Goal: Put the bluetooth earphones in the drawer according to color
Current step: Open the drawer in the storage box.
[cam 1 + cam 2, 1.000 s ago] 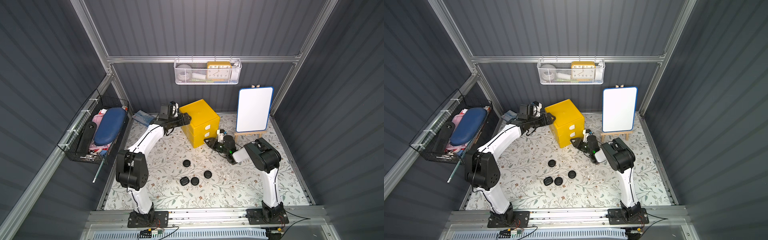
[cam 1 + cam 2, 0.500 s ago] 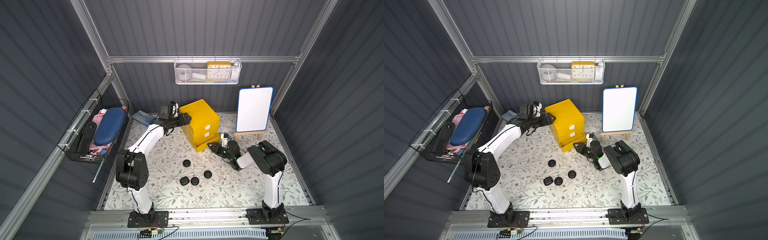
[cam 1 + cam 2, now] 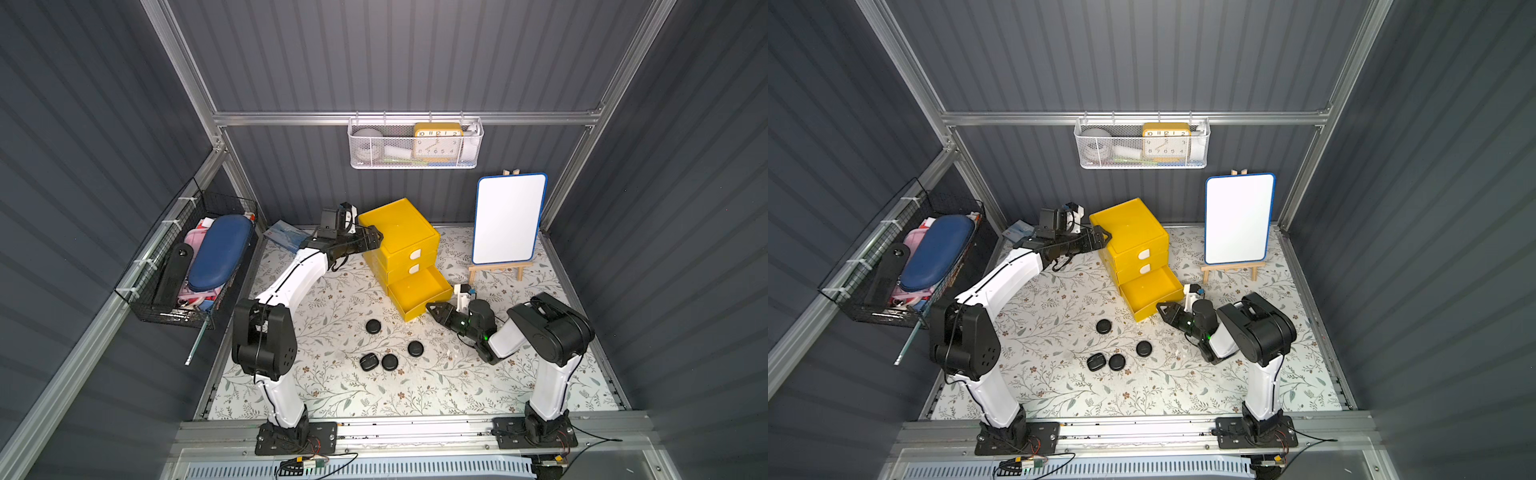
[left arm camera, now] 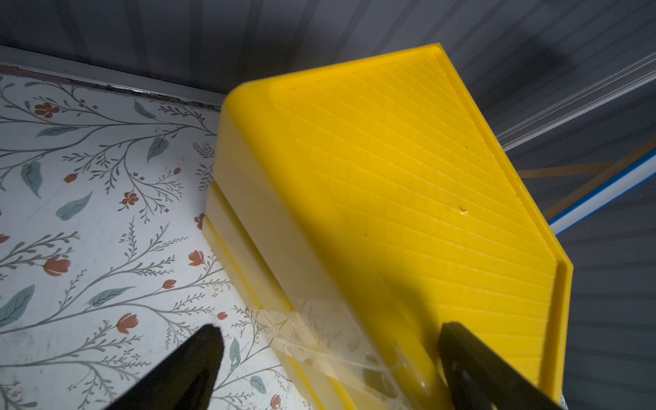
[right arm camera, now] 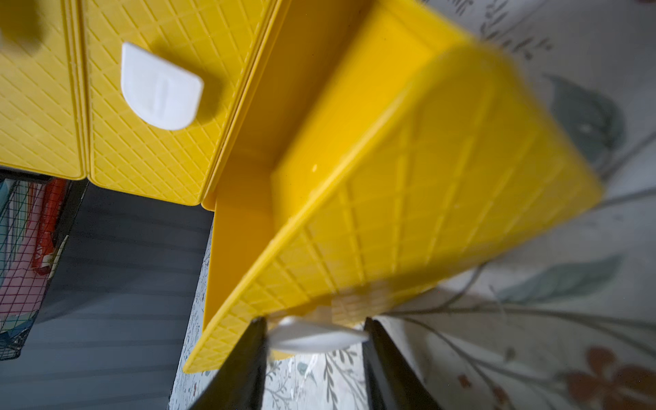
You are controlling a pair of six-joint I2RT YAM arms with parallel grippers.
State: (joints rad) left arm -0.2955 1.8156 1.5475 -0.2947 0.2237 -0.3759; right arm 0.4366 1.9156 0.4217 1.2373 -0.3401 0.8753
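In both top views, found four black bluetooth earphones [image 3: 373, 326] [image 3: 1103, 326] lying loose on the floral mat [image 3: 332, 395] in front of the yellow drawer unit [image 3: 399, 232] [image 3: 1133, 232], outside it. Saw two of them just beside each other and two apart. Noted the bottom drawer [image 3: 417, 289] [image 3: 1148, 289] drawn out and the two above it shut. Recorded the left gripper [image 3: 376, 237] [image 3: 1102, 237] at the unit's top edge on the side facing its arm, and the right gripper [image 3: 430, 308] [image 3: 1160, 308] low at the front of the drawn drawer. Noted a whiteboard [image 3: 509, 218] on an easel beside the unit. In the left wrist view, confirmed the left gripper [image 4: 328, 332] spread wide, fingers [image 4: 198, 358] well apart astride the unit's corner, with clear tape [image 4: 312, 333] on the side wall. Cannot tell whether either finger touches the plastic. In the right wrist view, confirmed the right gripper [image 5: 314, 328] clamped on the drawn drawer's white handle [image 5: 316, 339], with a finger [image 5: 248, 355] on each side. Observed the drawer front tilted and blurred.
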